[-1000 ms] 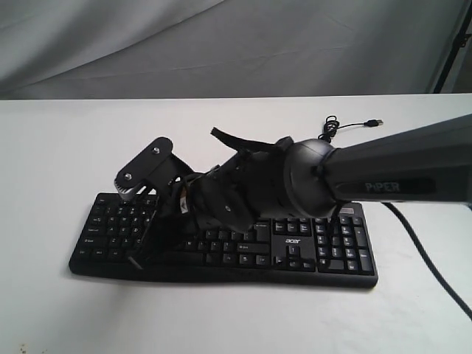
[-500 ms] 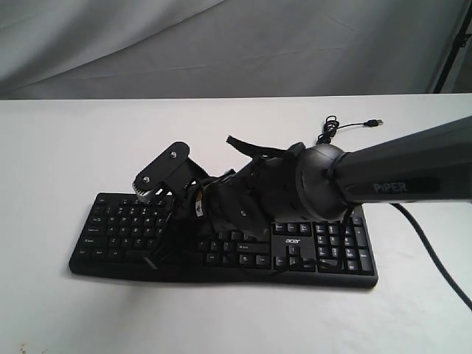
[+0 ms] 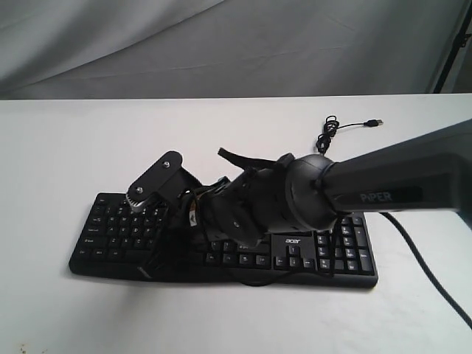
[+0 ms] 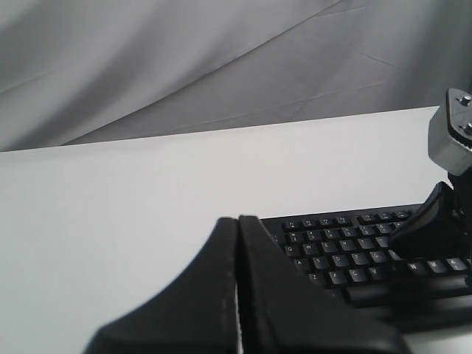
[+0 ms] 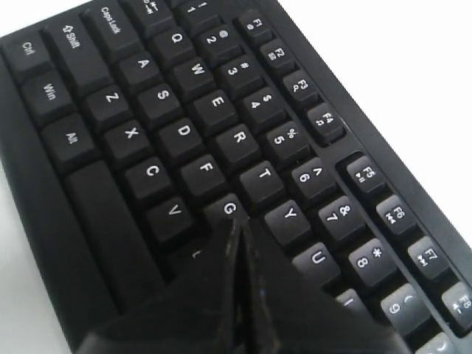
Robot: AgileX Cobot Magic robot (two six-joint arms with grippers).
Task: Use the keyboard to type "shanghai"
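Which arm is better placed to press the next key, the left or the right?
Right. The right gripper, shut, points at the letter rows of the keyboard, its tips close to the G key. The left gripper, also shut, sits aside from the keyboard, over the white table.

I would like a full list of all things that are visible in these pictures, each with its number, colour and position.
keyboard: one, black with white legends, on the table
USB cable: one, thin, black, behind the keyboard, plug lying free
table: one, white, under everything
cloth backdrop: one, grey, behind the table
pole: one, black, far right, behind the table
thick cable: one, black, across the table at right
right arm: one, black, stretched over the keyboard
right gripper: one, black, shut, tips by the G key
left gripper: one, black, shut, shown only in the left wrist view
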